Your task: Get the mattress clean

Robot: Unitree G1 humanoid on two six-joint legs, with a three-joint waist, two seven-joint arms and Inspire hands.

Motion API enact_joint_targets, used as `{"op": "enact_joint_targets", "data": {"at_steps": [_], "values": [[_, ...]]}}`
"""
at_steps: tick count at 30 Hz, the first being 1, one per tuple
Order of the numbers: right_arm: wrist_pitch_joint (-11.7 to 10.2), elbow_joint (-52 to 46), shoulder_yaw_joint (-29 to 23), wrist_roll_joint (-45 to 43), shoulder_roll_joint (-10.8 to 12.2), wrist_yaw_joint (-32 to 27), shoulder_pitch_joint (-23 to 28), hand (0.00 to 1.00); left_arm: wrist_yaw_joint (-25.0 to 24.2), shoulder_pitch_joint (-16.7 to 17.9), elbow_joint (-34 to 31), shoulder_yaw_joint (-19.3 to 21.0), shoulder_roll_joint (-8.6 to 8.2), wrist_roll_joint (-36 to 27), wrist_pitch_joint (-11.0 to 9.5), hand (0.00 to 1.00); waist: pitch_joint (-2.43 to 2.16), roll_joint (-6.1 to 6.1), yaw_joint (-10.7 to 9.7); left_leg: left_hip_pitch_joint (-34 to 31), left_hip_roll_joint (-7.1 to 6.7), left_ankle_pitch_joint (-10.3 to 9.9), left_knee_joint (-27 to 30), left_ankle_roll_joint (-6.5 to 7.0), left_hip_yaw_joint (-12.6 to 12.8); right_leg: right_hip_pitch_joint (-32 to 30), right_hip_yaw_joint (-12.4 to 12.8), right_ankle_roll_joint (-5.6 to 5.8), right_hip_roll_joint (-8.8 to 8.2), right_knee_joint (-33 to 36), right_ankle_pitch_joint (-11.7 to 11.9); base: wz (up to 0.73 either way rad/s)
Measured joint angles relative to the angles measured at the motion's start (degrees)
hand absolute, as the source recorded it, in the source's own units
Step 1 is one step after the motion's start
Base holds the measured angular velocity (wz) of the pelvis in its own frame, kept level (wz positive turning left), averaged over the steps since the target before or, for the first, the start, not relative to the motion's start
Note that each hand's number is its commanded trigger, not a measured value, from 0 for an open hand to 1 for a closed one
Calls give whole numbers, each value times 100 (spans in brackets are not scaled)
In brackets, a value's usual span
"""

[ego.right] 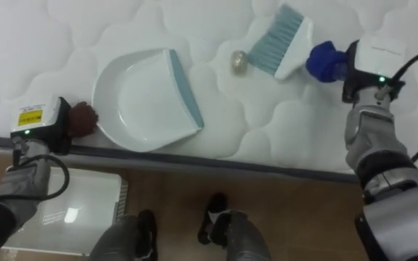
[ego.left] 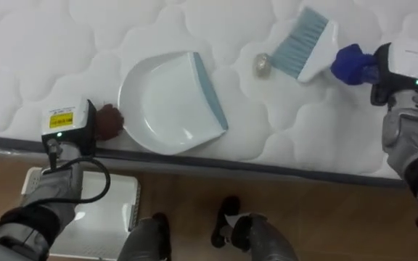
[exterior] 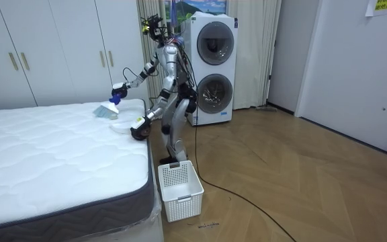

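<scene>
White dustpan point(ego.left: 167, 101) lies on the mattress point(ego.left: 35, 58), my left hand point(ego.left: 107, 122) clenched on its handle; my right hand point(ego.left: 380, 75) grips the hand brush point(ego.left: 307, 42), bristles beside a crumpled ball point(ego.left: 262, 64).

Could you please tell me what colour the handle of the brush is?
The brush handle is blue; the right eye view shows it best.

Robot stood at the side of the bed point(exterior: 46, 154). Right hand point(exterior: 118, 89) was raised over it, gripping the brush point(exterior: 104, 111), with the bristles just below the hand. Left hand point(exterior: 140, 128) was lower, at the bed's edge, with the dustpan point(exterior: 121, 127) against it. A white basket point(exterior: 180, 191) sat on the floor below the left hand.
</scene>
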Motion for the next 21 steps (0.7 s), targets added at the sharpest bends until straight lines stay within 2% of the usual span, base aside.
{"op": "enact_joint_targets", "data": {"at_steps": [3, 4, 8, 10, 12, 16, 21], "values": [[9, -209, 15, -606, -88, 20, 0, 100, 0, 0, -42, -1, 42, 58, 0, 100, 13, -53, 26, 15, 14, 0, -8, 0, 22, 6, 15, -1, 17, -19, 10, -4], [29, -299, 34, -786, -130, 34, -1, 100, 0, 0, -47, -3, 50, 61, 0, 100, 13, -56, 52, 17, 58, 0, -16, -1, 31, 27, 15, -3, 52, -75, 41, -8], [120, -381, 187, -1097, -178, 62, -18, 100, -1, 2, -47, -79, 89, 61, 5, 100, 14, -107, 85, 75, 70, 7, -62, -12, 36, 107, 12, 2, 102, -172, 77, -4], [121, -390, 248, -1337, -178, 88, -111, 100, -1, 1, -111, -100, 196, 61, 4, 100, 28, -205, 69, 72, 72, 9, -66, -16, 35, 99, 12, 1, 109, -176, 78, 0], [143, -392, 320, -1511, -178, 144, -205, 100, -2, 2, -122, -102, 213, 61, 5, 100, 21, -250, 71, 74, 73, 10, -65, -17, 33, 106, 12, 1, 114, -186, 83, 0], [233, -502, 463, -2043, -187, 260, -347, 100, -6, 1, -181, -146, 232, 63, 8, 100, 20, -266, 69, 74, 99, 15, -68, -8, -22, 205, -67, 14, 155, -341, 159, 0], [247, -596, 694, -2516, -213, 262, -498, 100, -14, 1, -224, -184, 253, 58, 11, 100, 21, -270, 86, 85, 150, 36, -100, 22, -21, 302, -78, 51, 241, -572, 293, -5]]}}
